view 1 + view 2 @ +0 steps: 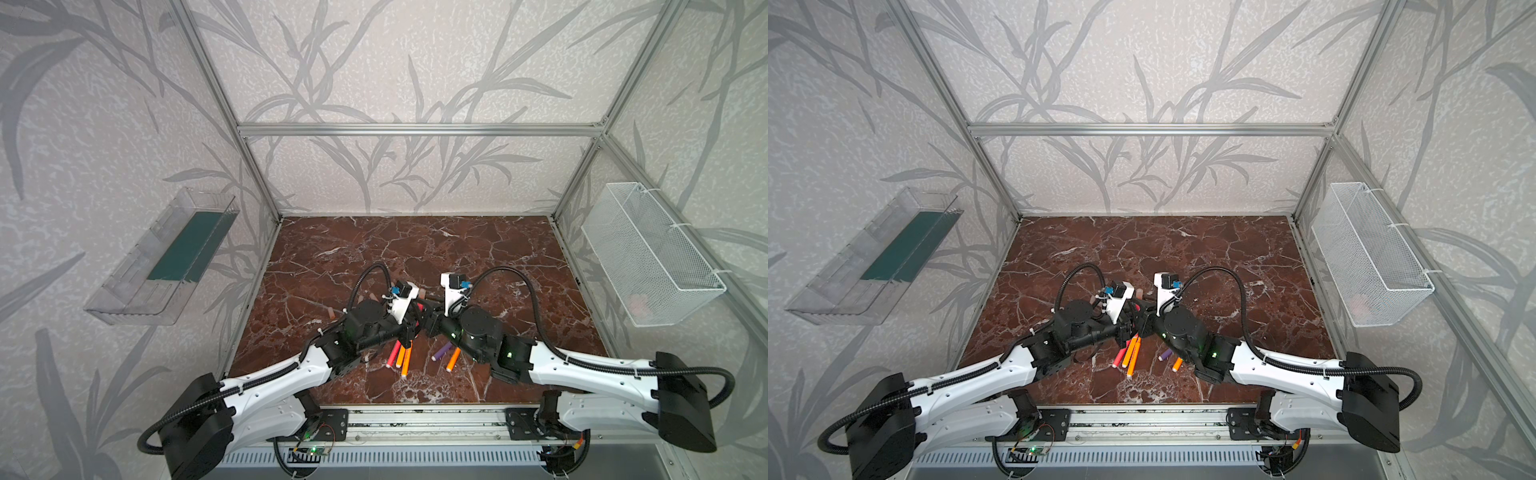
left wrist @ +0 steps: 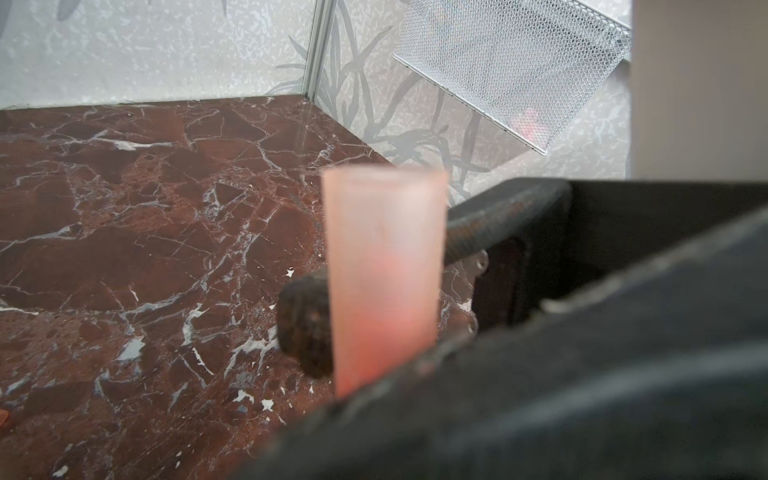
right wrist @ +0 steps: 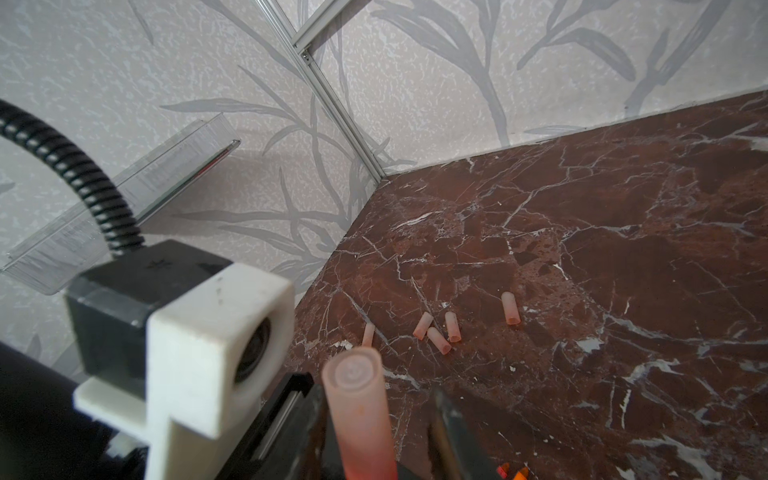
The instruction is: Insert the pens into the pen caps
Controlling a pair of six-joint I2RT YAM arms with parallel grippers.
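Observation:
A translucent peach-pink pen cap (image 2: 382,266) stands upright with a red glow in its lower part. It sits on the pink-red pen (image 1: 419,307) that my left gripper (image 2: 386,388) is shut on. My right gripper (image 3: 378,440) is open around this cap (image 3: 357,411), one finger (image 3: 309,428) close beside it and the other finger (image 3: 449,432) a gap away. Both grippers meet mid-table in both top views. Several pen caps (image 3: 438,340) lie loose on the marble. Below the arms lie a pink-red pen (image 1: 392,354), two orange pens (image 1: 402,356), a purple pen (image 1: 441,351) and another orange pen (image 1: 453,359).
The red-brown marble table (image 1: 415,249) is walled on three sides. A white mesh basket (image 1: 652,253) hangs on the right wall, and a clear plastic tray (image 1: 166,257) on the left wall. The left arm's wrist camera housing (image 3: 199,353) stands close beside my right gripper.

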